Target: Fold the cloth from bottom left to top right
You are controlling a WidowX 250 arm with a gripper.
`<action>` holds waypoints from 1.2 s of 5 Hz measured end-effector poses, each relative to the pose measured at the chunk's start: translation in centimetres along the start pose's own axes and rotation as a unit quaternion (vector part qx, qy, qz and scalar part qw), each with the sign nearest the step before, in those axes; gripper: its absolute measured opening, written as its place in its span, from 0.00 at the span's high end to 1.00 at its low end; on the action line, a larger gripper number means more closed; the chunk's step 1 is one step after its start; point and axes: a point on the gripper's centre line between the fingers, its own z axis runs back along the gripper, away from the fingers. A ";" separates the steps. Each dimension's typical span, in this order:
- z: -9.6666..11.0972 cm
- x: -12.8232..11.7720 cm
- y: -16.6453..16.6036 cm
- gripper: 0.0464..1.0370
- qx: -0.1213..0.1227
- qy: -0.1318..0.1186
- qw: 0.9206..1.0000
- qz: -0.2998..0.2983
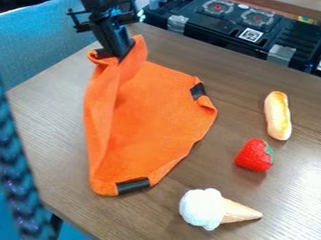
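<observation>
At eleven o'clock, black gripper (115, 53), jaws clenched on a gathered edge of the orange cloth (146, 114), spread from there to seven o'clock on the table (56, 112). Step in hand, apparently: early folding. Next, probably: carry the held edge toward two o'clock, lower, release.

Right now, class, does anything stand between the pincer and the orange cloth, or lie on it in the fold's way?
Nothing visible does. The pincer is at the upper end of the orange cloth, and no toy lies on it; the bread, strawberry and ice cream cone sit off to its right.
</observation>
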 end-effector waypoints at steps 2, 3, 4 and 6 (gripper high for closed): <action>-0.1 2.0 -3.1 1.00 -0.036 -0.011 0.995 0.096; -0.8 3.0 -3.8 1.00 -0.044 -0.013 0.992 0.118; -2.7 3.5 -4.5 1.00 -0.047 -0.008 0.989 0.137; -5.6 4.9 -5.9 0.97 -0.045 -0.003 0.988 0.144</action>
